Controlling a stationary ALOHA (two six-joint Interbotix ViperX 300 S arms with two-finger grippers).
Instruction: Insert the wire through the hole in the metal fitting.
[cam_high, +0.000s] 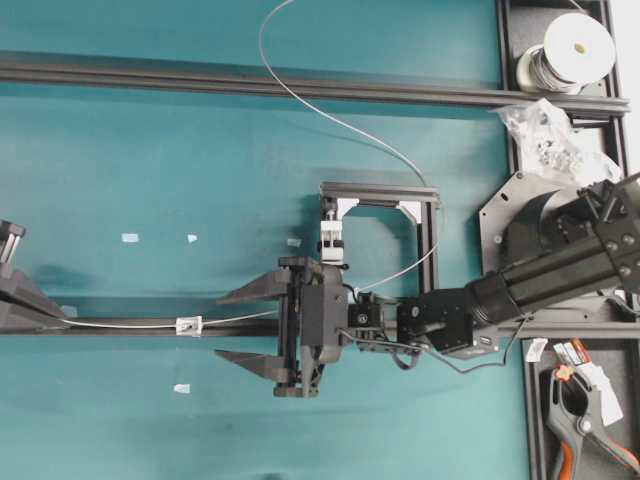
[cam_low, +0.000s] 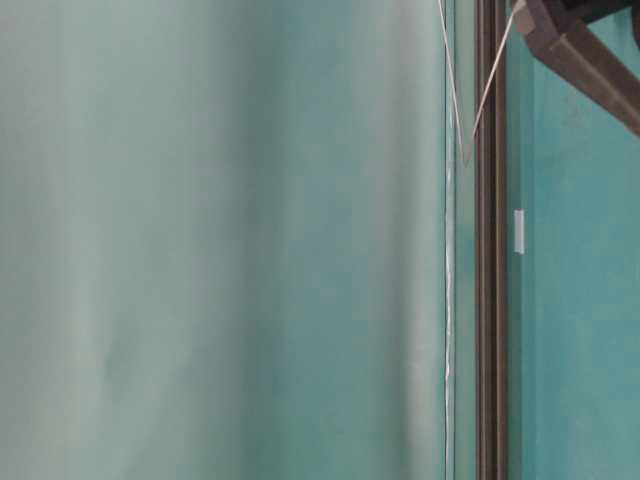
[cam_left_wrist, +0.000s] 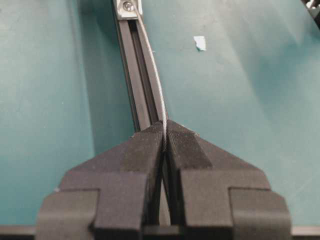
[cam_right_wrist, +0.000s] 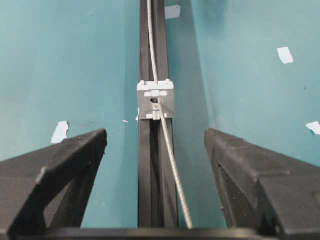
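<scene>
Teal table (cam_high: 120, 150), wire (cam_right_wrist: 167, 135) through metal fitting (cam_right_wrist: 155, 99).

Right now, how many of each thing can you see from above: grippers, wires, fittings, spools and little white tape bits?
Grippers: 2, left gripper and right gripper
Wire: 1
Metal fitting: 1
Spool: 1
White tape scraps: 4
Total: 9
</scene>
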